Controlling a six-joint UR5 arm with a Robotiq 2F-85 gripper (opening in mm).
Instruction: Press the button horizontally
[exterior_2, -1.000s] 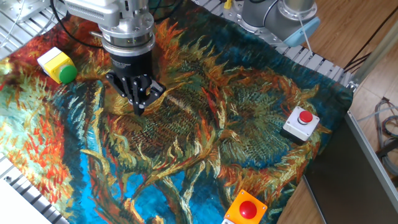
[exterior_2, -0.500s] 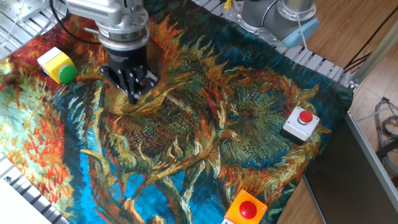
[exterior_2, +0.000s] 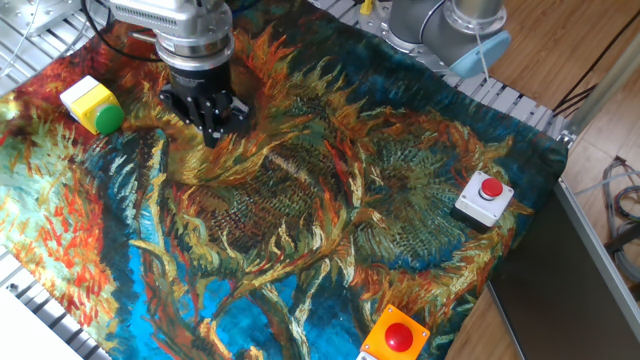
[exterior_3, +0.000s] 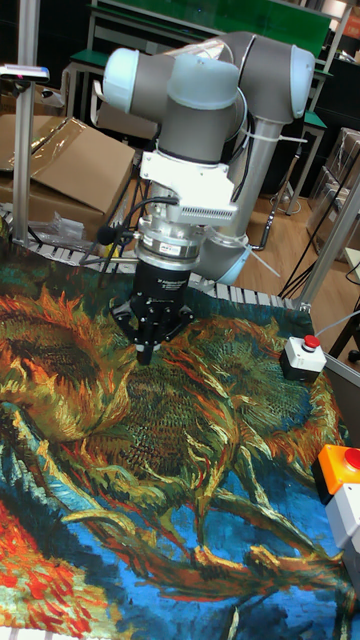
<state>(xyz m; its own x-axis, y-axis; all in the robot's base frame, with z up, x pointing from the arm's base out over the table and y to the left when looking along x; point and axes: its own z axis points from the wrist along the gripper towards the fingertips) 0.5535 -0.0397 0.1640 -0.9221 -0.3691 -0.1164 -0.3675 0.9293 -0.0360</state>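
The button (exterior_2: 108, 118), a round green cap on a small yellow housing (exterior_2: 86, 97), lies on its side near the far left corner of the table, on the sunflower-print cloth (exterior_2: 330, 220). Its cap faces toward the middle of the cloth, so its pressing axis runs level with the table rather than upward. The pincer (exterior_2: 211, 133) hangs tips-down well above the cloth, near the button but clearly apart from it, on the side the green cap faces. The coming move therefore looks like a sideways push along that axis, after lining up the tips in height and depth with the cap. In both views the fingertips appear drawn together into 1 point, with no gap visible between them, which would suit poking with the closed tip. The fixed view alone shows the button and its gap to the pincer; the tall fixed view leaves the button out of frame, but shows the pincer (exterior_3: 146, 349) pointing straight down and how high its tips sit over the cloth.
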